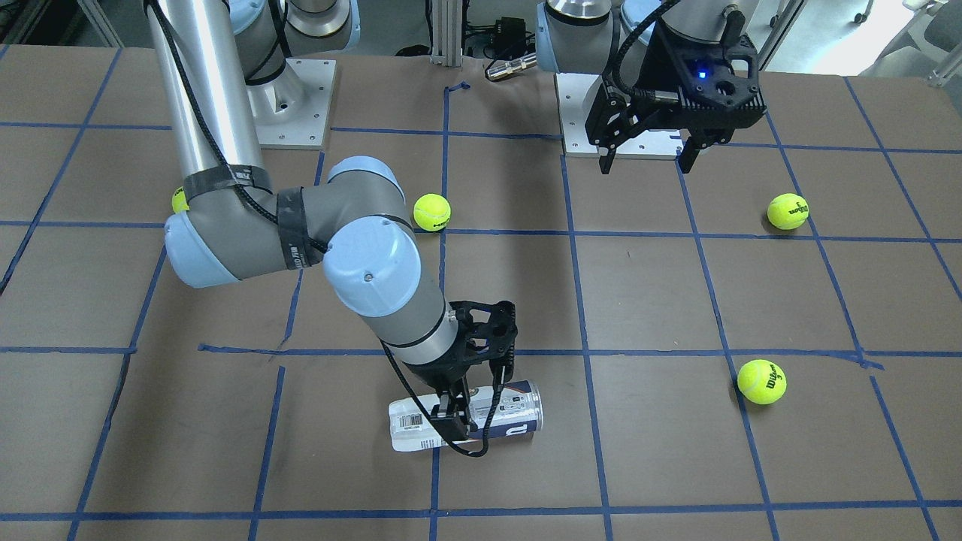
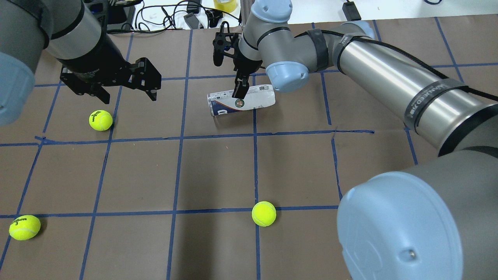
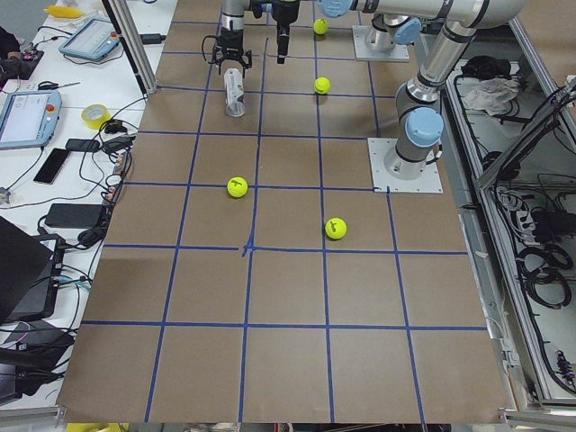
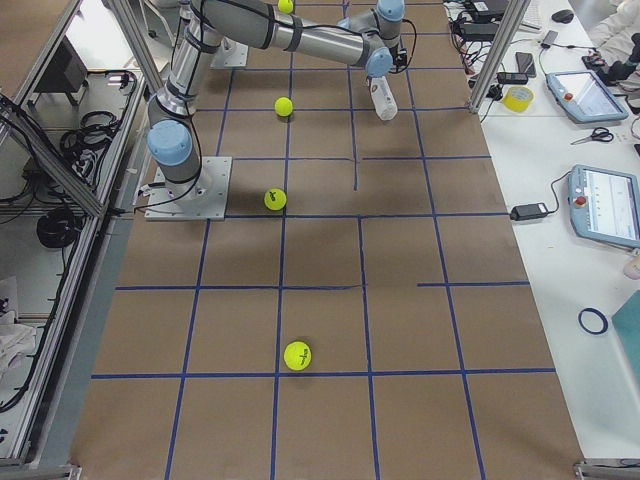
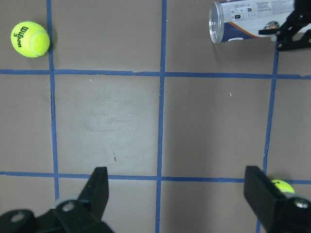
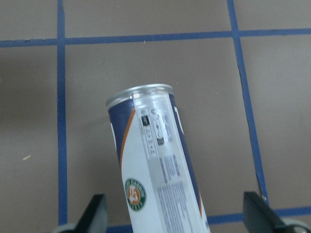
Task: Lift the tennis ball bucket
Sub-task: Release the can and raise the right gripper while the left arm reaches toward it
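The tennis ball bucket (image 1: 511,409) is a clear can with a white label and navy band. It lies on its side on the brown table, and it also shows in the overhead view (image 2: 258,99) and the right wrist view (image 6: 155,179). My right gripper (image 1: 453,421) is down over the can's middle. In the right wrist view its fingers (image 6: 97,213) stand wide apart on either side of the can, so it is open above it. My left gripper (image 1: 646,158) hangs open and empty above the table, well away from the can, which sits at the top right of the left wrist view (image 5: 243,22).
Yellow-green tennis balls lie loose on the table: one (image 1: 431,212) beside the right arm's elbow, one (image 1: 788,211) near my left gripper, one (image 1: 761,381) nearer the front edge. Another (image 1: 179,200) is half hidden behind the right arm. Blue tape lines grid the table.
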Controlling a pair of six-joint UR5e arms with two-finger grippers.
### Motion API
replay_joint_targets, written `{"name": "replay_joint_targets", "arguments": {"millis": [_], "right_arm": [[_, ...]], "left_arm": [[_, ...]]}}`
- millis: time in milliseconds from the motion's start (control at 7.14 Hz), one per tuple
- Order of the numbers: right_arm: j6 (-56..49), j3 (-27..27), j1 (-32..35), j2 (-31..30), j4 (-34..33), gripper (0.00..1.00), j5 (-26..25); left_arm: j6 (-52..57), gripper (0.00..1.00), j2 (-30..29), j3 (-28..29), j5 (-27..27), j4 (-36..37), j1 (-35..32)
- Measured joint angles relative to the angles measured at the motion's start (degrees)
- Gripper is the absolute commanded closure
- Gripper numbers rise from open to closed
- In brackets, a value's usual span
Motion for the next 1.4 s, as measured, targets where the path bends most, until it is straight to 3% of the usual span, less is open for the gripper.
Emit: {"name": "replay_joint_targets", "arguments": {"millis": [420, 701, 1121, 1401], "right_arm": [[1.30, 0.32, -8.91, -11.75, 14.90, 0.00, -0.20], [2.28, 0.29, -15.85, -17.71, 23.06, 0.00, -0.19], [8.62, 0.18, -20.09, -21.87, 28.12, 0.00, 0.04], [10.35, 0.33, -21.07, -24.17, 28.29, 0.00, -0.02]], "left_arm": [[-0.10, 0.00, -2.57, -0.95, -2.22, 0.49, 0.22], [0.12, 0.00, -7.35, -0.46, -3.84, 1.76, 0.55], [-0.34, 0.00, -18.27, 1.15, -5.29, 12.22, 0.98], [-0.84, 0.00, -24.66, 2.34, -14.24, 16.09, 2.31]]}}
